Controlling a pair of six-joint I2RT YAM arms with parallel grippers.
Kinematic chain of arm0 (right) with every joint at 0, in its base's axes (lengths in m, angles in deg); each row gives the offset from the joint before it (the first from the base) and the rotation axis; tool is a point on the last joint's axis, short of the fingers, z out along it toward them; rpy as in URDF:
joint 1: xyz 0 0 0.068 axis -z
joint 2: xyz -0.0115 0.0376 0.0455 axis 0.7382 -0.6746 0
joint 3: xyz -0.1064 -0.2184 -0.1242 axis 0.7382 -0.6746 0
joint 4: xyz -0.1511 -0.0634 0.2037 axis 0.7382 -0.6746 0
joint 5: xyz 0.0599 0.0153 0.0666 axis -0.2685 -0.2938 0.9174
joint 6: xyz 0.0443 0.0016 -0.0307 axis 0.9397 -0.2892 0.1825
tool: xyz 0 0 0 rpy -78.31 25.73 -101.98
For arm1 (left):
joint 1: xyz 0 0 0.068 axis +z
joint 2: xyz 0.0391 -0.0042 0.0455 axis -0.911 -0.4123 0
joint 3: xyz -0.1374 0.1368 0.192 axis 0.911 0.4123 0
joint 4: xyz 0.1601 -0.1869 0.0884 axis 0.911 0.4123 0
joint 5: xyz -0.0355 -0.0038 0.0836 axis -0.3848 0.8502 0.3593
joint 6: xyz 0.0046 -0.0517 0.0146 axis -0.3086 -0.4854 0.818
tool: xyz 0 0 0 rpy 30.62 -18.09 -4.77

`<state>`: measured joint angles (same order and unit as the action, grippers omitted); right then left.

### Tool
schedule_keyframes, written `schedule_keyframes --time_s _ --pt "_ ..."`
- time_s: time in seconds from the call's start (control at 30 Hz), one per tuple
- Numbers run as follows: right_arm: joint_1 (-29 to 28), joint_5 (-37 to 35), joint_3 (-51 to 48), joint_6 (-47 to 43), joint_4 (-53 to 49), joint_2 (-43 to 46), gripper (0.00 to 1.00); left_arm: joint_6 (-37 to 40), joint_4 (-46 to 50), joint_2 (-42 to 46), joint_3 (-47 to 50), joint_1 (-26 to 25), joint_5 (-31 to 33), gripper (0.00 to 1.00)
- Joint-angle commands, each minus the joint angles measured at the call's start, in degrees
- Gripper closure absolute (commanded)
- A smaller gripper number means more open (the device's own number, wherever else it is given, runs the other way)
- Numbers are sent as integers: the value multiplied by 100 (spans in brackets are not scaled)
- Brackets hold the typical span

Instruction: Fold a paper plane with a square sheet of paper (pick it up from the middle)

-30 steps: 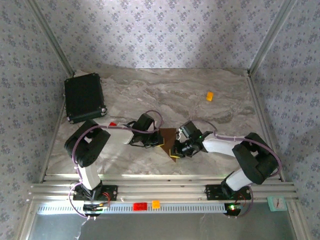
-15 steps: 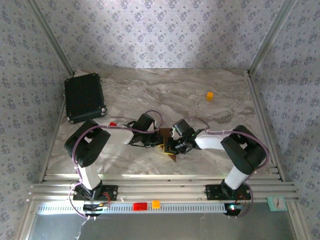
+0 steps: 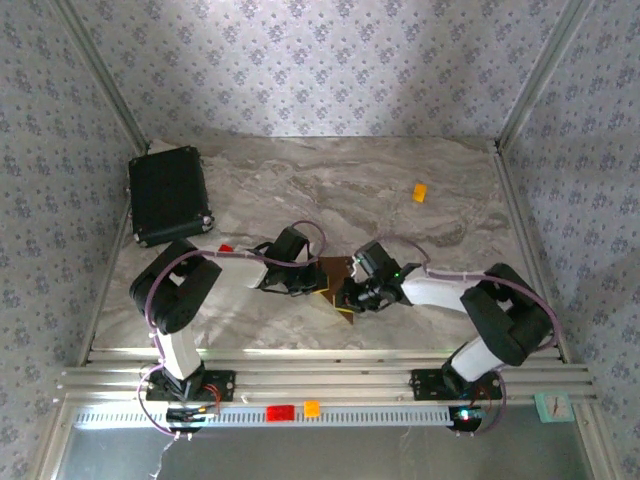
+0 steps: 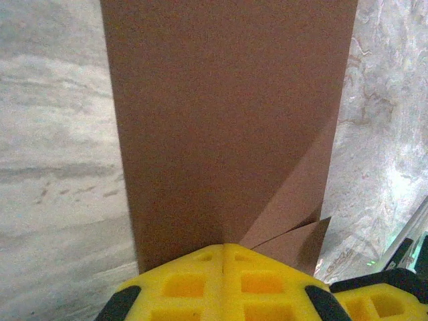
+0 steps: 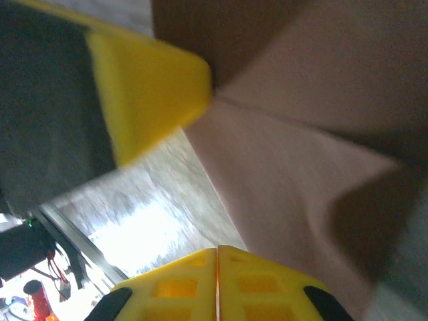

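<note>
The square sheet of paper is dark brown and partly folded, lying on the marble table between my two grippers. In the left wrist view the paper is a long flat panel with angled flaps at the lower right. My left gripper is shut, its yellow tips resting at the paper's near edge. From above, the left gripper sits at the sheet's left side. My right gripper is slightly open, beside the edge of the paper, and the right gripper sits at the sheet's lower right.
A black case lies at the table's back left. A small orange block sits at the back right, and a small red block lies by the left arm. The aluminium rail runs along the near edge.
The right arm swung in toward the paper, then eased back a little to the right. The left gripper has stayed on the paper.
</note>
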<state>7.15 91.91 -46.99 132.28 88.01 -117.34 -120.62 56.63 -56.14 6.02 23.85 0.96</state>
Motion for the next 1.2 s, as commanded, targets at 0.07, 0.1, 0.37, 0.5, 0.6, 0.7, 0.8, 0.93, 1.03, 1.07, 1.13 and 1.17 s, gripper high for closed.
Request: schedule_keyframes --time_s 0.07,0.1,0.37,0.5,0.6,0.7,0.8,0.93,1.03,1.07,1.13,1.17 --pt "-33 44 261 41 189 -631 88 28 392 -277 125 -28 283 97" --pt "-36 42 171 12 155 -604 88 12 382 -286 140 -22 292 97" --pt "160 241 -1078 -265 -67 419 87 -118 199 -383 238 -7 303 98" --pt "189 291 -1591 -339 -123 995 86 -285 38 -327 364 0 338 98" --pt "212 280 -1679 -423 -292 1260 86 -382 -20 -271 422 3 387 98" --pt "206 211 -1562 -489 -508 1460 86 -439 -32 -210 457 4 421 98" --pt "195 52 -1362 -559 -758 1673 86 -579 -103 -117 525 3 466 98" --pt "226 -373 -1214 -609 -967 2063 77 -848 -366 50 734 -8 526 98" --pt "238 -896 -1174 -624 -1002 2376 66 -1012 -560 223 852 -42 549 96" --pt "237 -1082 -1182 -661 -978 2465 63 -1038 -606 293 863 -60 548 96" --pt "245 -1379 -1190 -747 -947 2591 58 -1044 -626 471 843 -98 559 95" --pt "252 -1485 -1195 -845 -897 2623 56 -1041 -622 577 819 -116 567 93"
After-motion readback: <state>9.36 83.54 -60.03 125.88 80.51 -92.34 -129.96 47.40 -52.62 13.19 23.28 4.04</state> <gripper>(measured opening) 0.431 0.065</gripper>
